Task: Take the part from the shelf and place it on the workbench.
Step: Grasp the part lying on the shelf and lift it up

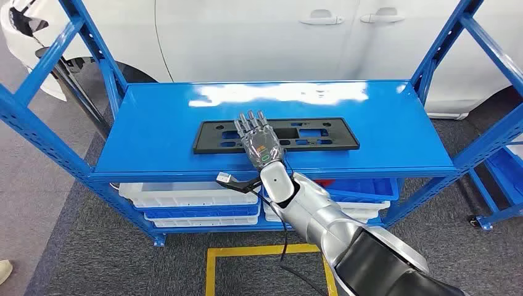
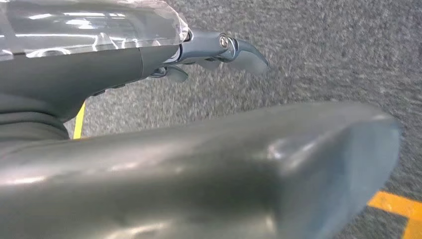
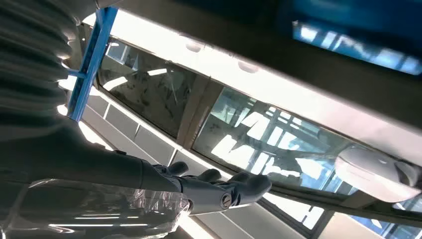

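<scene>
The part [image 1: 321, 134] is a long flat black plate with several cut-outs. It lies lengthwise on the top board of the blue shelf [image 1: 154, 120], near the front edge. My right hand [image 1: 259, 140] reaches in from the lower right and lies stretched over the plate's middle, fingers straight and pointing away from me, gripping nothing. Whether it touches the plate I cannot tell. In the right wrist view the right hand [image 3: 219, 191] shows its fingers extended with nothing in them. My left hand [image 2: 214, 50] hangs over grey carpet, fingers loosely extended and empty.
White and blue bins [image 1: 185, 200] are stacked under the top board. Blue uprights [image 1: 92, 37] flank the shelf, and another blue rack [image 1: 496, 166] stands at the right. A white car [image 1: 259, 37] is close behind. Yellow tape [image 1: 259, 251] marks the floor. A person's shoe [image 1: 5, 270] is at the left edge.
</scene>
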`<action>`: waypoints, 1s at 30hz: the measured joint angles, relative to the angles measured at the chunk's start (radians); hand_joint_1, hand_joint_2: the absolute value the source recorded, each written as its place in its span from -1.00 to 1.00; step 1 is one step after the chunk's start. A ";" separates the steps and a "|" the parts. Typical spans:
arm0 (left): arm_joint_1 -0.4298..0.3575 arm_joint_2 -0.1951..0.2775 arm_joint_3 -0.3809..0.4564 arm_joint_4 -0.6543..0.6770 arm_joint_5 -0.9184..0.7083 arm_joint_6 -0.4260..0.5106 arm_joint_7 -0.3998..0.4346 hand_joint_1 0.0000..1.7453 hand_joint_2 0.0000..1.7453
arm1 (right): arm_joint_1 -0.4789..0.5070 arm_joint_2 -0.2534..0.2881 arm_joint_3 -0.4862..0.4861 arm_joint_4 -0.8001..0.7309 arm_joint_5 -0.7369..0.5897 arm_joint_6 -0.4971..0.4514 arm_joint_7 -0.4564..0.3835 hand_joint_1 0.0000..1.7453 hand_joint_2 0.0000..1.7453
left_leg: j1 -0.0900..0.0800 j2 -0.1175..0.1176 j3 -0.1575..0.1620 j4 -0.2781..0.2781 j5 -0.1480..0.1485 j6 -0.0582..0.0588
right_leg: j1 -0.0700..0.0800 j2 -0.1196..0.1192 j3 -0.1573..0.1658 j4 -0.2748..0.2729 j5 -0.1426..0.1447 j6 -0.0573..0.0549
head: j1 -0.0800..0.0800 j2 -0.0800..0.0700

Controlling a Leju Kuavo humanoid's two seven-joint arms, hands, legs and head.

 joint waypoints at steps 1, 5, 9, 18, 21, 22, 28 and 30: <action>0.000 0.000 0.000 0.000 0.000 0.000 0.000 -1.00 -1.00 | -0.001 0.000 0.000 0.000 0.000 0.001 0.002 -1.00 1.00 | 0.000 0.000 -0.013 0.028 -0.014 -0.001 | 0.000 0.000 0.003 -0.001 -0.001 -0.002 | 0.000 0.000; 0.002 0.002 0.001 0.000 0.000 0.001 0.000 -1.00 -1.00 | 0.002 -0.001 0.000 0.001 0.000 0.010 0.008 -1.00 1.00 | 0.003 0.000 -0.135 0.250 -0.092 -0.013 | 0.002 -0.001 0.016 0.000 -0.015 -0.011 | 0.000 0.000; 0.004 0.005 0.004 0.000 0.000 0.001 -0.001 -1.00 -1.00 | 0.006 -0.005 0.000 0.004 0.000 0.029 0.016 -1.00 1.00 | 0.007 0.002 -0.094 0.109 0.029 -0.015 | 0.001 0.002 0.037 0.010 -0.039 -0.002 | 0.000 0.000; 0.004 0.007 0.011 0.000 0.001 0.004 -0.009 -1.00 -1.00 | -0.003 -0.030 -0.001 0.007 -0.001 0.130 0.039 -1.00 1.00 | 0.007 0.000 -0.034 -0.017 0.053 0.030 | 0.002 0.000 -0.032 0.161 -0.126 0.042 | 0.000 0.000; 0.005 0.009 0.014 0.000 0.003 0.004 -0.012 -1.00 -1.00 | 0.003 -0.043 -0.008 0.012 -0.005 0.182 0.045 -1.00 1.00 | 0.007 -0.001 -0.029 -0.016 0.047 0.034 | -0.003 0.000 -0.133 0.316 -0.158 0.047 | 0.000 0.000; 0.006 0.010 0.014 0.000 0.004 0.004 -0.013 -1.00 -1.00 | 0.005 -0.047 -0.012 0.014 -0.009 0.202 0.046 -1.00 1.00 | 0.007 -0.002 -0.026 -0.016 0.045 0.033 | -0.003 0.000 -0.133 0.298 -0.132 0.045 | 0.000 0.000; 0.000 0.012 0.015 0.000 0.004 -0.007 -0.021 -1.00 -1.00 | -0.005 -0.054 -0.047 0.017 -0.043 0.327 0.046 0.84 1.00 | 0.001 -0.003 -0.010 -0.017 0.028 0.012 | 0.009 0.001 -0.025 0.025 0.002 0.018 | 0.000 0.000; -0.003 0.013 0.015 0.000 0.004 -0.012 -0.028 -1.00 -1.00 | -0.010 -0.054 -0.059 0.017 -0.052 0.365 0.045 0.98 1.00 | 0.001 -0.001 -0.003 -0.018 0.023 0.001 | 0.004 0.002 -0.016 0.014 0.003 0.011 | 0.000 0.000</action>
